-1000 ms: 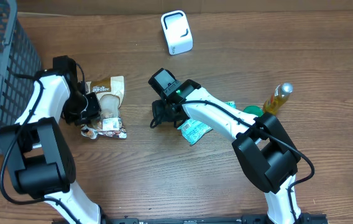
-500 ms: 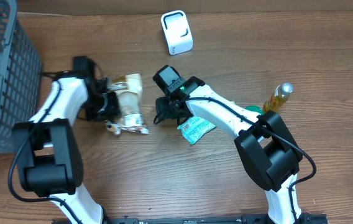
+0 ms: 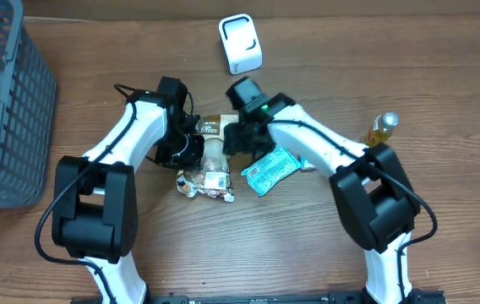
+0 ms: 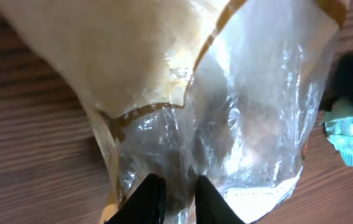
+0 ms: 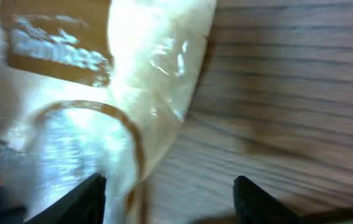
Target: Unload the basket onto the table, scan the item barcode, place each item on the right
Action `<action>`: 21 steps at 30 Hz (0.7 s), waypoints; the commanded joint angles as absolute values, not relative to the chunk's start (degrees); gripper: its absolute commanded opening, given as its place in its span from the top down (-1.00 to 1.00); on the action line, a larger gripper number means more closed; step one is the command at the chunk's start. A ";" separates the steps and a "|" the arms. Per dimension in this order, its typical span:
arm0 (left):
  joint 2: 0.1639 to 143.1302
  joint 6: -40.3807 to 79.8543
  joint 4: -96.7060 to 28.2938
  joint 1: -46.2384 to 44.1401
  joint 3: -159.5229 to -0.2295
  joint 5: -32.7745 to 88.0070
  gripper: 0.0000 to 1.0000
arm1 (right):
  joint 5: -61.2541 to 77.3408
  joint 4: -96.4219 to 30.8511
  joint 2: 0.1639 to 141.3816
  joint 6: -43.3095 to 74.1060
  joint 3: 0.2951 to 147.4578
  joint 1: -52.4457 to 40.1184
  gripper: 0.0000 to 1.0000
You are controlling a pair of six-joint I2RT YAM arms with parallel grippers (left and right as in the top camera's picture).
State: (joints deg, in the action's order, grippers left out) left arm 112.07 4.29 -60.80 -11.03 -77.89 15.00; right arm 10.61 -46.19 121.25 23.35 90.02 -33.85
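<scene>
The item is a clear plastic bag with tan print (image 3: pixel 212 159), lying crumpled at the table's middle. In the left wrist view the bag (image 4: pixel 226 106) fills the frame, with a white label (image 4: pixel 260 194) at its lower right. My left gripper (image 3: pixel 191 150) is at the bag's left side, and its black fingertips (image 4: pixel 150 198) pinch the clear film; it (image 4: pixel 175 200) is shut on it. My right gripper (image 3: pixel 233 139) hangs at the bag's upper right corner. It (image 5: pixel 170 194) is open, with the bag's tan edge (image 5: pixel 133 124) just inside its left finger. The white scanner (image 3: pixel 240 43) stands at the back.
A teal packet (image 3: pixel 270 168) lies right of the bag, under the right arm. A yellow bottle (image 3: pixel 379 132) stands at the right. A grey mesh basket (image 3: pixel 3 101) fills the left edge of the table. Bare wood lies in front.
My left gripper has dragged the bag rightward from near the basket to the table's middle and closed further on it. My right gripper has shifted up and right to meet the bag.
</scene>
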 commanded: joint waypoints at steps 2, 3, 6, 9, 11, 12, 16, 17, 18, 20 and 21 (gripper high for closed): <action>113.12 2.72 -67.64 -9.26 -88.27 15.55 0.47 | 32.99 -43.72 118.32 14.55 92.31 -26.79 -0.07; 113.12 2.70 -68.82 -9.23 -89.45 16.67 0.44 | 34.02 -43.55 118.50 14.50 92.31 -25.98 0.03; 113.12 2.61 -71.42 -9.37 -90.43 19.66 0.84 | 34.13 -43.55 118.74 14.50 92.14 -25.43 0.37; 113.14 2.50 -73.93 -9.65 -89.21 21.61 0.92 | 33.15 -42.22 118.74 14.41 91.26 -26.37 0.79; 113.14 2.52 -74.65 -9.72 -87.88 22.85 0.91 | 31.48 -40.71 118.74 13.56 90.67 -27.22 0.93; 113.14 2.50 -75.13 -9.74 -87.00 23.22 0.91 | 30.76 -39.88 118.74 13.32 90.32 -27.59 0.93; 113.14 2.52 -76.16 -9.78 -82.59 21.80 0.91 | 27.88 -36.91 119.22 13.41 89.62 -29.69 0.93; 113.14 2.55 -75.57 -9.78 -81.54 21.19 0.91 | 27.00 -36.45 119.39 13.43 89.62 -30.06 0.93; 113.14 2.85 -74.46 -9.72 -80.29 20.25 0.92 | 26.11 -36.07 119.48 13.45 89.62 -30.44 0.93; 113.14 4.67 -72.20 -9.63 -77.84 18.85 0.92 | 24.10 -35.18 119.70 13.69 89.62 -31.16 0.93; 113.14 5.34 -71.22 -9.61 -76.66 18.63 0.92 | 23.33 -34.81 119.77 13.69 89.62 -31.44 0.93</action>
State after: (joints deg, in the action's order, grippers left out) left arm 113.06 3.33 -73.10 -9.39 -80.03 20.38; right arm 27.33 -35.77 121.23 14.20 90.26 -30.57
